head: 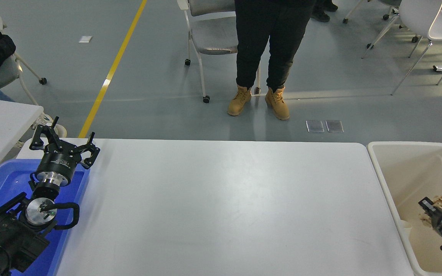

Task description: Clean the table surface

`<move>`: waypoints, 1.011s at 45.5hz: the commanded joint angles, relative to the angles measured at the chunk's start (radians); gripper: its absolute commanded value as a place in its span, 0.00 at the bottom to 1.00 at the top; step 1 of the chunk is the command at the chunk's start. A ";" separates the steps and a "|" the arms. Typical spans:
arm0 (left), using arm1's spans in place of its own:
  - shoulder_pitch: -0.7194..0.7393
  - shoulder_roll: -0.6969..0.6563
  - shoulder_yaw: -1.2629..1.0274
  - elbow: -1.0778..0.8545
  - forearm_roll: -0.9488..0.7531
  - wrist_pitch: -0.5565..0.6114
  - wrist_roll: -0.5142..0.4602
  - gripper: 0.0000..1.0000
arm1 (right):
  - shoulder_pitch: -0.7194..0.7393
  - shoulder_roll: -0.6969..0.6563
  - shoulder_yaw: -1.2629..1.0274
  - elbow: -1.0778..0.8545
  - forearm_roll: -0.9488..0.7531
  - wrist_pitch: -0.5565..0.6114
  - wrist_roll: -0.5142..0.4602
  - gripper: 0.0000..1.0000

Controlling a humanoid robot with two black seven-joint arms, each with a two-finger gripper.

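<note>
The table surface (225, 207) is a wide white top that fills the middle of the head view and has nothing lying on it. My right gripper (427, 204) comes in at the right edge and sits low inside the beige tub (377, 161), off the table's right end. A crumpled tan scrap (440, 200) lies right at its tip; whether the gripper still holds it does not show. My left gripper (64, 142) is parked at the lower left above a blue tray (2, 180), open and holding nothing.
A small white cup (406, 227) rests against the tub's near wall. A person in tan boots (259, 101) stands beyond the far edge, next to a wheeled chair (209, 38). A smaller white table (2, 119) is at the left.
</note>
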 commanded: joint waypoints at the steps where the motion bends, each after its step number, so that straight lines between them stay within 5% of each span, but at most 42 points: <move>1: 0.000 0.000 0.000 0.000 0.000 0.000 0.000 1.00 | 0.000 -0.001 0.001 0.001 0.000 -0.030 0.001 0.92; 21: 0.000 0.000 0.000 0.000 0.000 0.000 0.000 1.00 | 0.122 -0.081 0.067 0.027 0.002 -0.020 0.004 0.96; 33: 0.000 0.000 0.000 0.000 0.000 0.000 0.000 1.00 | 0.288 -0.148 0.473 0.103 0.002 -0.029 0.004 0.97; 46: 0.000 0.000 0.000 0.000 0.000 0.000 0.000 1.00 | 0.333 -0.213 0.670 0.263 0.002 -0.023 0.011 0.97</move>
